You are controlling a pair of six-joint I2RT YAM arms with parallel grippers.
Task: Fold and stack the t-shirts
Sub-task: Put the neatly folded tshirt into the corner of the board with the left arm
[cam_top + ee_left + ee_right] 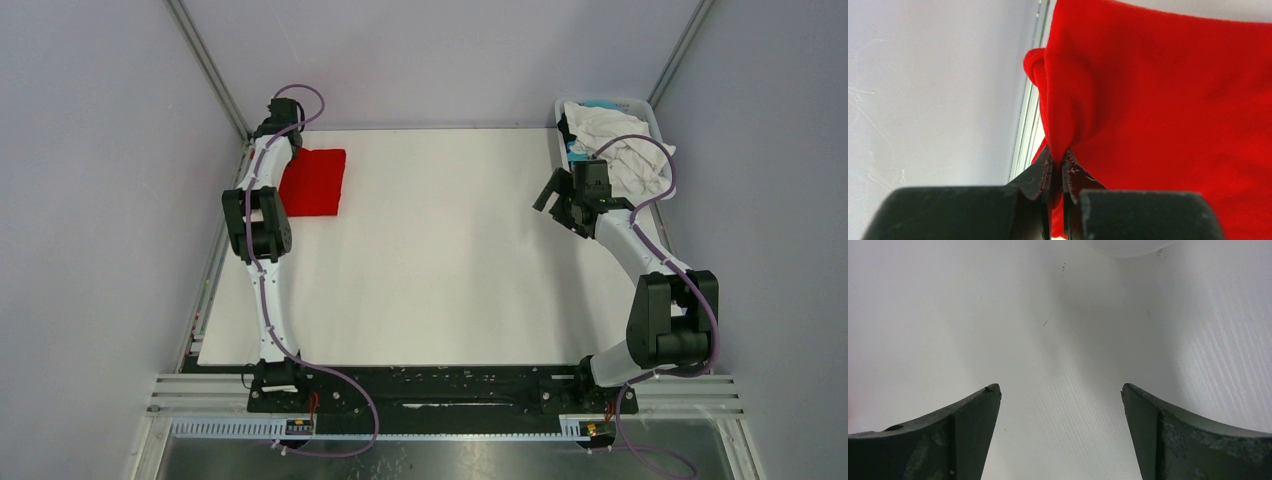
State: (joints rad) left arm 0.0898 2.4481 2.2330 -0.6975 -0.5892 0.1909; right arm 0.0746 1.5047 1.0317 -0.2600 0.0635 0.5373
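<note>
A folded red t-shirt [313,181] lies at the far left corner of the table. My left gripper [277,128] is at its far left corner, shut on a pinched fold of the red t-shirt [1148,100]; its jaws [1057,160] clamp the cloth at the table's left edge. My right gripper [556,203] is open and empty over bare table at the right, beside the basket; its fingers [973,420] stand wide apart. White, turquoise and black t-shirts [610,145] are heaped in the basket.
A white lattice basket [660,130] stands at the far right corner. The left wall and metal frame rail [1030,120] run close beside my left gripper. The white table top [450,260] lies between the arms.
</note>
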